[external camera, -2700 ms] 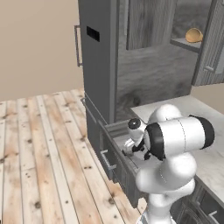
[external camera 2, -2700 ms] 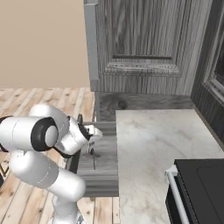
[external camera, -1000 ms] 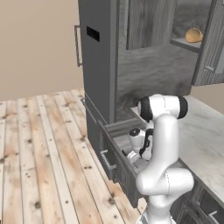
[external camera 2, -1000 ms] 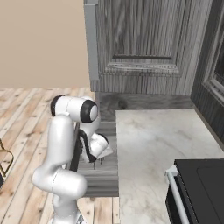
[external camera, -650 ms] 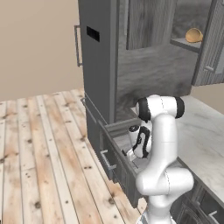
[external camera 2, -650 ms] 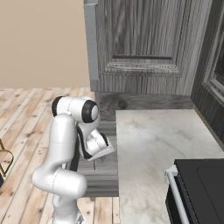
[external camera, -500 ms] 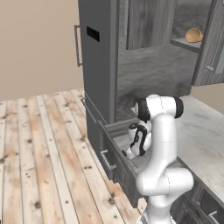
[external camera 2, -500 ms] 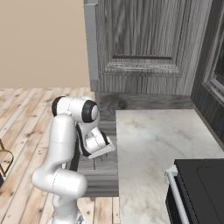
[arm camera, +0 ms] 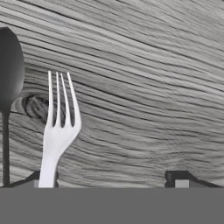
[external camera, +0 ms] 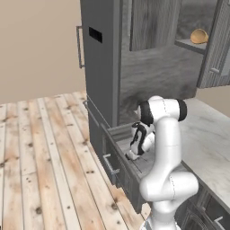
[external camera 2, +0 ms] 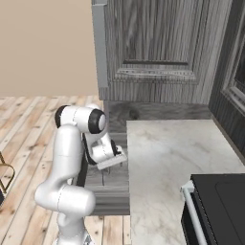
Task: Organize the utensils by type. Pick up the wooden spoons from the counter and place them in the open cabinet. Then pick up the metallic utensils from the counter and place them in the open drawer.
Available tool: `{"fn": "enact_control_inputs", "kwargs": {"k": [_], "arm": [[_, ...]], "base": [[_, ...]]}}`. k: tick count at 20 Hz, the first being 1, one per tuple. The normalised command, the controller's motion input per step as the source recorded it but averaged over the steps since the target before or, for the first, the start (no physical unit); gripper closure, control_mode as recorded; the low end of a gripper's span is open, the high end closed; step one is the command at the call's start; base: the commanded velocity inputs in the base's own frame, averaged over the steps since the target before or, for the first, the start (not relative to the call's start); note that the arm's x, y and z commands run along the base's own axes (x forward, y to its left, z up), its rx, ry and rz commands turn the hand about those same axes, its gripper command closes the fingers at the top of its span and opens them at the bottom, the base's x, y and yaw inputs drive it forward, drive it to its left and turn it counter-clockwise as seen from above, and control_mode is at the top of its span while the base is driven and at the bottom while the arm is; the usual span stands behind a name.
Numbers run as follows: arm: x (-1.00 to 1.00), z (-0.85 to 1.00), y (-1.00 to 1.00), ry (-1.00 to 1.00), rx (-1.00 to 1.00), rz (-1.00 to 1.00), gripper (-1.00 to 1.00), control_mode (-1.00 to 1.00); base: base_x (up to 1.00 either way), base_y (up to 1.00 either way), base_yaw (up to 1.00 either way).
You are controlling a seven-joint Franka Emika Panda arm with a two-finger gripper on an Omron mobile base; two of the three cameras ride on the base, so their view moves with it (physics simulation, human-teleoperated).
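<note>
Silver fork [arm camera: 59, 127] lying flat on the grey wood-grain drawer [external camera: 117, 161] floor at lower left of the hand view, beside a dark spoon [arm camera: 8, 83]. Gripper [arm camera: 107, 180] now spread wide, clamped shut a second ago, holding nothing.

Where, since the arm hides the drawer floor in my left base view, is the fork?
Observer: The hand view shows the fork lying flat on the floor of the drawer, tines pointing away from the gripper.
Operator: Is it gripped?
Observer: No. The jaws stand wide open with nothing clamped between them.
Operator: Anything else in there?
Observer: A spoon lies alongside the fork, its bowl pointing the same way as the tines.
</note>
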Motion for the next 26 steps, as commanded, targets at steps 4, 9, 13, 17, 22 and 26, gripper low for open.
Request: {"fn": "enact_control_inputs", "kwargs": {"k": [4,9,13,17,22,26], "arm": [[0.02,0.12,0.0,-0.01,0.0,0.0,-1.0,-1.0],[0.01,0.05,-0.1,-0.01,0.0,-0.01,-1.0,-1.0],[-0.02,-0.02,-0.06,-0.01,0.06,-0.15,-1.0,-1.0],[0.0,-0.04,-0.04,0.0,0.14,-0.13,-1.0,-1.0],[0.0,-0.06,0.0,-0.01,0.16,-0.06,-1.0,-1.0],[0.0,-0.19,0.0,-0.13,0.09,0.0,-1.0,-1.0]], "base": [[0.0,0.0,0.0],[0.0,0.0,0.0],[0.0,0.0,0.0],[0.0,0.0,0.0],[0.0,0.0,0.0],[0.0,0.0,0.0]]}}
